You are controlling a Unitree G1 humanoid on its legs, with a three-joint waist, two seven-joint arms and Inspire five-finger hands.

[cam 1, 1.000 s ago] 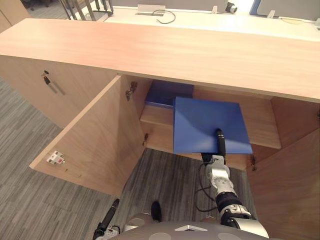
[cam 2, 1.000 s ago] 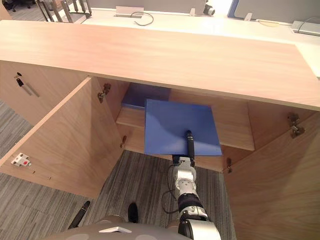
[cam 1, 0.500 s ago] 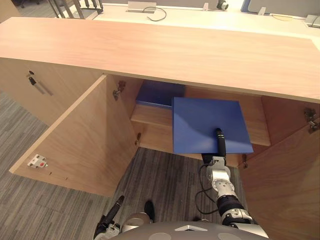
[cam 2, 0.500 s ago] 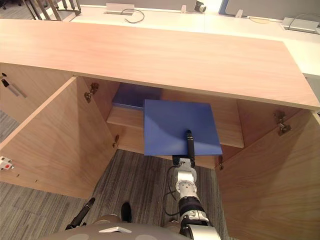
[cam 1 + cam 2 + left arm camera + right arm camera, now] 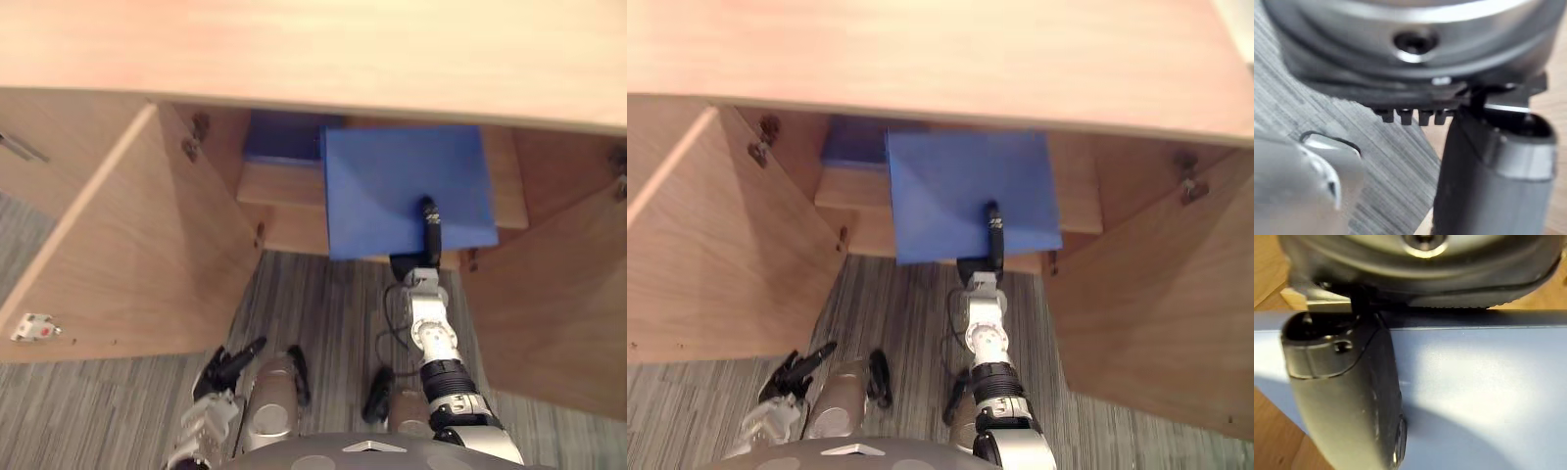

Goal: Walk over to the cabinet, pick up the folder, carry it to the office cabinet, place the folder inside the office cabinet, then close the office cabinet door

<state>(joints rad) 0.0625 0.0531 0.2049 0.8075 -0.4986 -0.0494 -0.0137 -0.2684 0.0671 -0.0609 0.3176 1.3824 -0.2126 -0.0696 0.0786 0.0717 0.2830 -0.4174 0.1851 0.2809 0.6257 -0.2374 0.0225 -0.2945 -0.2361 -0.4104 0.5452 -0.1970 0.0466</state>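
Note:
The blue folder (image 5: 392, 181) lies flat, half over the inner shelf (image 5: 279, 188) of the open office cabinet, its near edge sticking out past the shelf front. My right hand (image 5: 428, 223) is shut on that near edge, with the thumb (image 5: 1347, 387) pressed on top of the folder (image 5: 1474, 382) and the fingers hidden beneath. My left hand (image 5: 227, 364) hangs low at the left above the carpet, fingers relaxed and holding nothing.
A second blue folder or box (image 5: 284, 137) sits deeper on the shelf to the left. The left door (image 5: 127, 245) and right door (image 5: 549, 294) stand wide open on either side. The wooden cabinet top (image 5: 313, 49) overhangs the opening.
The camera has tipped down and come closer to the cabinet. My left hand has risen further into view at the lower left. The folder stays pinched in my right hand at the shelf.

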